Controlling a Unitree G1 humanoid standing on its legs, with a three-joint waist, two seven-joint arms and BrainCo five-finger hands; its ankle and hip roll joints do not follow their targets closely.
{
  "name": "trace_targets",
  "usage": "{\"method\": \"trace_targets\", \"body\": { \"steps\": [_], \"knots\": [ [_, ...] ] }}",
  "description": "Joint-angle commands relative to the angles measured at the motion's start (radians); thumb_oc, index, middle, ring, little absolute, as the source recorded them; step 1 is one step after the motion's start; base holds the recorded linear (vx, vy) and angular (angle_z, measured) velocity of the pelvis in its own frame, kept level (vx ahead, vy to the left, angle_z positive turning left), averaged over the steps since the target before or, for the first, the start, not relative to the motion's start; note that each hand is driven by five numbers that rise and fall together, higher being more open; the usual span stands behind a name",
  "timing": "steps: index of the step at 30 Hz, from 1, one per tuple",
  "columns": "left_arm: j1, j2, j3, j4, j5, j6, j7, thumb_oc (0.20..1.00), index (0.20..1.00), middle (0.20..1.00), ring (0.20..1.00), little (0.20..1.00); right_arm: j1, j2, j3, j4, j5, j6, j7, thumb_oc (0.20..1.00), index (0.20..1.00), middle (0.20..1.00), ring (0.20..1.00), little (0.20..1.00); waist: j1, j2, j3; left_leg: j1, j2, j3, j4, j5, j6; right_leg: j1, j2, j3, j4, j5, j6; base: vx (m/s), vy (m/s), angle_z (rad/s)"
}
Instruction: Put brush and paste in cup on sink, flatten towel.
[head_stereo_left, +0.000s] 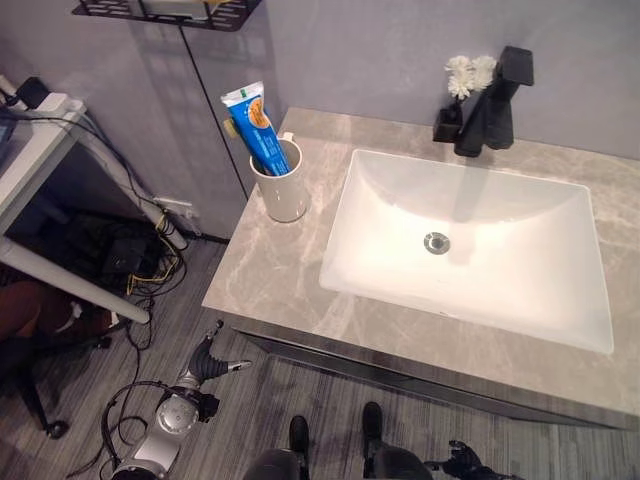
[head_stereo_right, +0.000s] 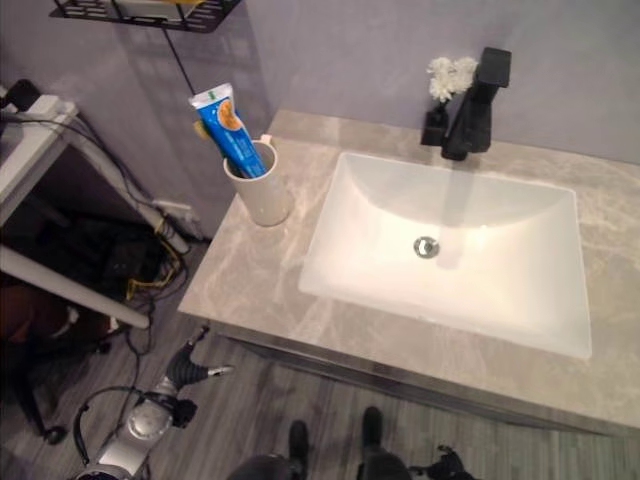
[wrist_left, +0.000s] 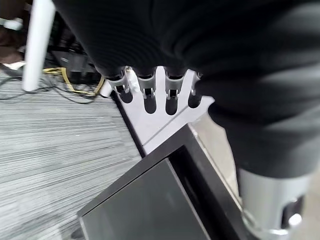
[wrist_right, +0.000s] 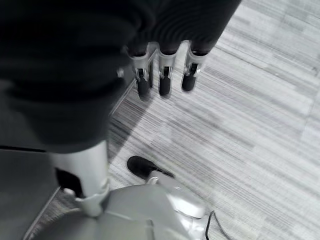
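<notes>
One cup (head_stereo_left: 281, 183) on the counter (head_stereo_left: 270, 270) holds one paste tube (head_stereo_left: 258, 125); both hands (head_stereo_left: 205, 362) (wrist_right: 162, 75) hang with relaxed, empty fingers.

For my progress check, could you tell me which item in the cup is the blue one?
The toothpaste tube is blue and stands tallest in the cup; the toothbrush sticks up well above the rim.

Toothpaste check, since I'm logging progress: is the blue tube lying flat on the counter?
No, the blue tube stands upright inside the white cup on the counter.
</notes>
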Motion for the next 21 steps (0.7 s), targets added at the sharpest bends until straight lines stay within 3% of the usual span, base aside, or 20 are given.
{"method": "trace_targets", "body": {
  "steps": [1,2,3,9,21],
  "knots": [
    [-0.043,0.034,-0.022,-0.001,0.021,-0.040,0.020,1.000,1.000,1.000,1.000,1.000,-0.033,0.014,0.044,-0.009,0.015,-0.001,-0.014,1.000,1.000,1.000,1.000,1.000,0.010,-0.013,0.000,-0.026,-0.018,-0.049,0.038,-0.054,0.022,-0.034,0.003,0.092,0.086,-0.028,0.070,-0.20,-0.009,-0.16],
    [-0.073,0.034,-0.030,0.025,0.013,-0.035,0.035,1.000,1.000,1.000,1.000,1.000,-0.062,0.030,0.075,-0.005,-0.002,0.005,-0.018,1.000,1.000,1.000,1.000,1.000,0.033,-0.016,0.012,-0.042,-0.010,-0.033,0.042,-0.052,0.026,-0.043,-0.018,0.043,0.112,-0.036,0.066,-0.23,-0.046,0.03],
    [-0.080,0.036,-0.023,0.038,0.009,-0.034,0.051,1.000,1.000,1.000,1.000,1.000,-0.083,0.040,0.097,0.000,-0.023,0.009,-0.022,1.000,1.000,1.000,1.000,1.000,0.063,-0.018,0.015,-0.052,-0.001,-0.013,0.046,-0.051,0.023,-0.027,-0.042,-0.050,0.120,-0.051,0.064,-0.19,-0.052,0.01],
    [-0.065,0.049,-0.003,0.063,0.024,-0.031,0.051,1.000,1.000,1.000,1.000,1.000,-0.110,0.051,0.120,0.027,-0.056,0.019,-0.016,1.000,1.000,1.000,1.000,1.000,0.085,-0.038,-0.021,-0.056,-0.012,-0.028,0.006,-0.029,0.009,0.012,-0.052,-0.029,0.023,-0.027,0.071,-0.03,-0.051,-0.10],
    [-0.071,0.062,-0.032,-0.122,-0.016,-0.050,0.012,1.000,1.000,1.000,1.000,1.000,-0.091,0.046,0.122,0.009,-0.017,0.015,-0.014,1.000,1.000,1.000,1.000,1.000,0.065,-0.006,-0.028,-0.048,0.016,-0.077,0.005,-0.002,-0.029,0.054,-0.024,-0.084,0.000,-0.063,0.039,0.01,-0.088,0.13]
  ]
}}
